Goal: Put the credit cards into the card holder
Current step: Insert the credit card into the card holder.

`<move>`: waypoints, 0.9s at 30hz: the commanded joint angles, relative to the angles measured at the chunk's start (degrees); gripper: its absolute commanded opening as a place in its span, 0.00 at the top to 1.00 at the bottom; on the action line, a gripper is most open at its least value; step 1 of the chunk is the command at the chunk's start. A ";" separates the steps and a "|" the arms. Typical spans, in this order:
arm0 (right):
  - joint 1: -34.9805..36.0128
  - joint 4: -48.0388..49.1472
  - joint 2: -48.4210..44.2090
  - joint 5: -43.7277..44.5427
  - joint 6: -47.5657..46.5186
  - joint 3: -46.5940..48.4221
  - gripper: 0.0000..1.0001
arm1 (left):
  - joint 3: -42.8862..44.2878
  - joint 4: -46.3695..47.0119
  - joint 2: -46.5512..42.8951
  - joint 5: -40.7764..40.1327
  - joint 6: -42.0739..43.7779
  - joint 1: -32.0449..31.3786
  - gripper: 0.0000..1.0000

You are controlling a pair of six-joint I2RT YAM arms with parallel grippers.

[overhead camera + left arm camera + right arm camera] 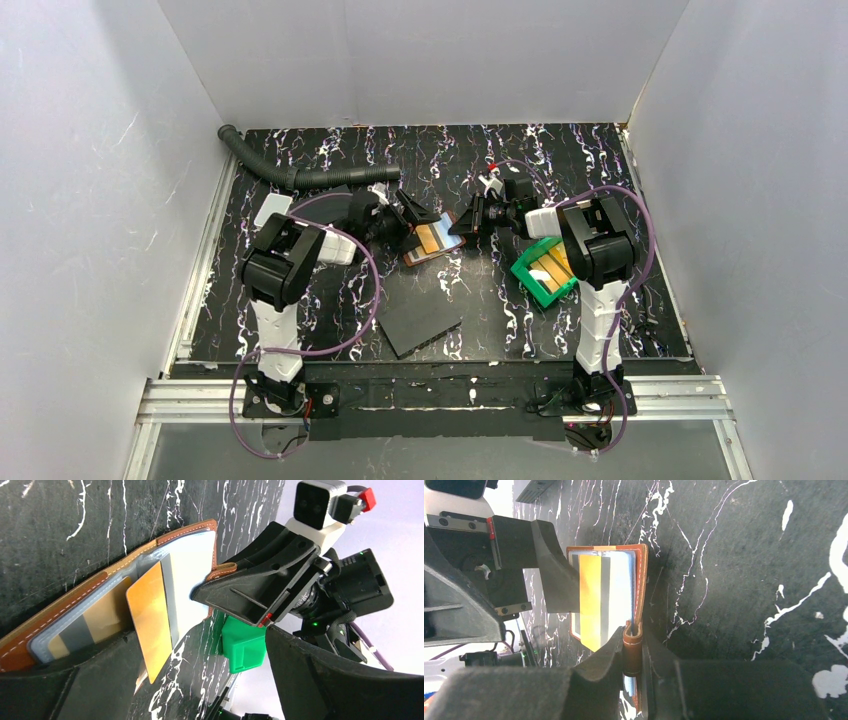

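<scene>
The brown leather card holder [437, 241] lies open on the black mat between my two grippers. An orange credit card [150, 620] stands partway out of a slot in it, at a slant; it also shows in the right wrist view [590, 600]. A pale card [621, 587] fills the half beside it. My right gripper [634, 635] is shut on the holder's edge at the snap tab [632, 647]. My left gripper [200, 690] is open, jaws wide apart. One of its fingers [558, 580] rests against the holder's opposite edge by the orange card.
A green plastic bin [528, 272] with more orange cards [551, 264] sits by the right arm. A dark grey slab [420, 320] lies near the front. A pale card-like piece [272, 208] and a black ribbed hose [300, 177] lie at the back left.
</scene>
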 commanded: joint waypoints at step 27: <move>0.12 -1.74 -1.92 -0.67 3.47 -0.13 0.60 | 16.89 -42.92 0.49 -11.32 8.87 -5.06 0.21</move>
